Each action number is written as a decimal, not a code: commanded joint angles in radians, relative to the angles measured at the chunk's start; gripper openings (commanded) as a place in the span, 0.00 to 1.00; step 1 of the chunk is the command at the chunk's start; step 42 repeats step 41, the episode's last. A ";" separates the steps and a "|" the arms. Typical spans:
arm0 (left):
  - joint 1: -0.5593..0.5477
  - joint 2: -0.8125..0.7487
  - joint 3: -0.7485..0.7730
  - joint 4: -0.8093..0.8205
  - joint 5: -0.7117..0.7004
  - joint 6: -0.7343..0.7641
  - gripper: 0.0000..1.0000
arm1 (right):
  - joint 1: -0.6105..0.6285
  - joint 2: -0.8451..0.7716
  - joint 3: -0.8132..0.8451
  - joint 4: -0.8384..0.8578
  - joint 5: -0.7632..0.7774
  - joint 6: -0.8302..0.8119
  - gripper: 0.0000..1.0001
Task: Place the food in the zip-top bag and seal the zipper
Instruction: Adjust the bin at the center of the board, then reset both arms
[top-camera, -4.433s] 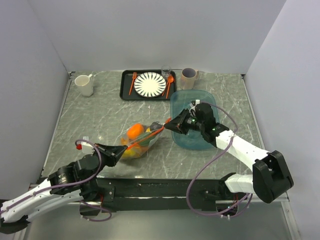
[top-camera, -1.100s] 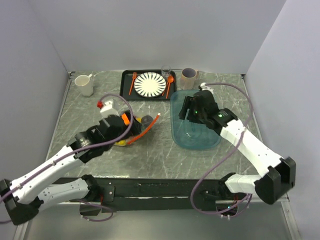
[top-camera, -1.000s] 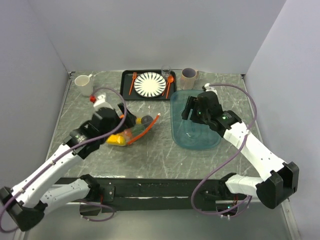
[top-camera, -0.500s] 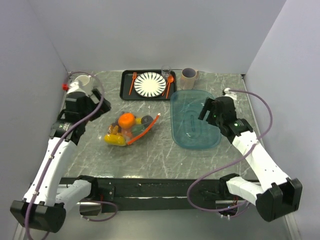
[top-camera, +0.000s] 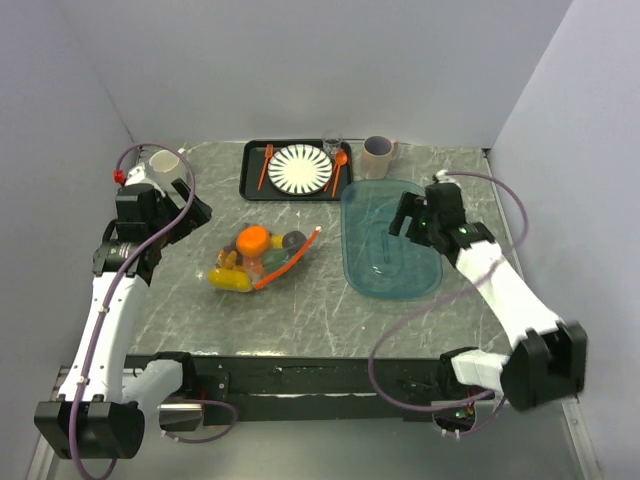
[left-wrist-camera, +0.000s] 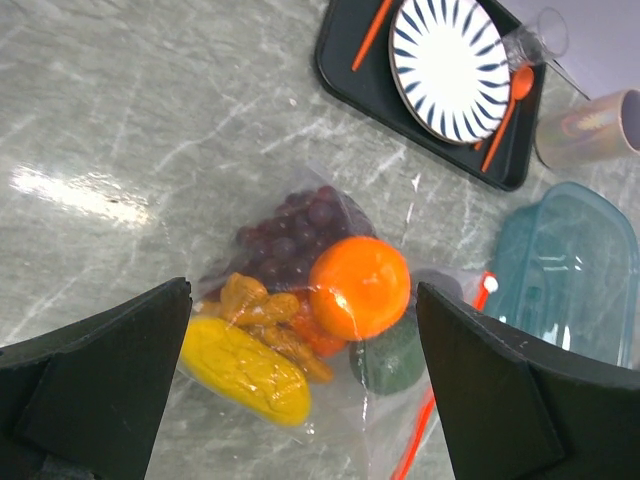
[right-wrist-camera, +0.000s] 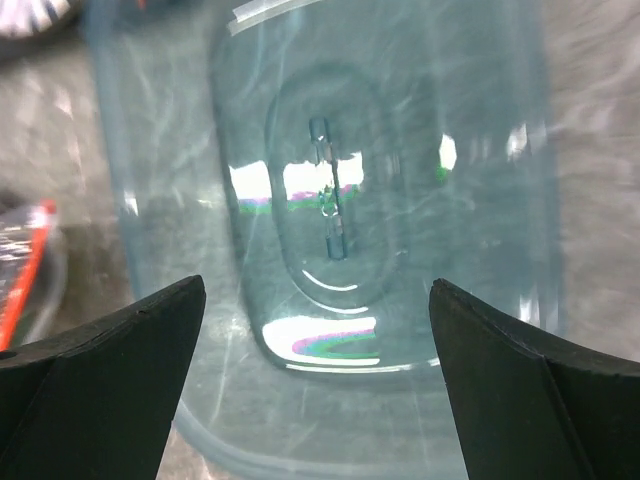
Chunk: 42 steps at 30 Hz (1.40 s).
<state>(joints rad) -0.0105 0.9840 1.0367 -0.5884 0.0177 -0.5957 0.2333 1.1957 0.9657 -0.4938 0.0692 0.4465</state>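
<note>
The zip-top bag (top-camera: 262, 262) lies flat on the table, left of centre, with the food inside it: a round orange (left-wrist-camera: 360, 287), a yellow piece (left-wrist-camera: 243, 368), dark purple grapes (left-wrist-camera: 290, 235) and a green piece (left-wrist-camera: 390, 355). Its orange-red zipper (top-camera: 290, 262) runs along the bag's right side; whether it is sealed I cannot tell. My left gripper (top-camera: 185, 205) hovers up and to the left of the bag, open and holding nothing (left-wrist-camera: 302, 288). My right gripper (top-camera: 405, 215) hangs open and empty over the teal tub (right-wrist-camera: 318, 288).
The teal translucent tub (top-camera: 390, 270) sits right of the bag. A black tray (top-camera: 250, 185) at the back carries a striped plate (top-camera: 300, 168), orange cutlery and a glass. A white mug (top-camera: 168, 168) stands close behind my left gripper, a beige cup (top-camera: 378, 156) at back right.
Both grippers have let go of the bag, which now rests on the table. My left arm swung up and away to the left. My right arm drew back over the tub, jaws widening.
</note>
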 joint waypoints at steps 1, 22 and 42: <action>0.003 -0.044 -0.041 0.061 0.079 -0.027 0.99 | 0.001 0.129 0.035 0.020 -0.092 -0.042 1.00; 0.003 -0.148 -0.165 0.093 -0.116 -0.124 0.99 | 0.242 0.505 0.177 0.040 -0.098 -0.014 1.00; -0.002 -0.166 -0.240 0.274 -0.173 -0.066 0.99 | 0.153 -0.097 -0.057 0.219 0.344 -0.008 1.00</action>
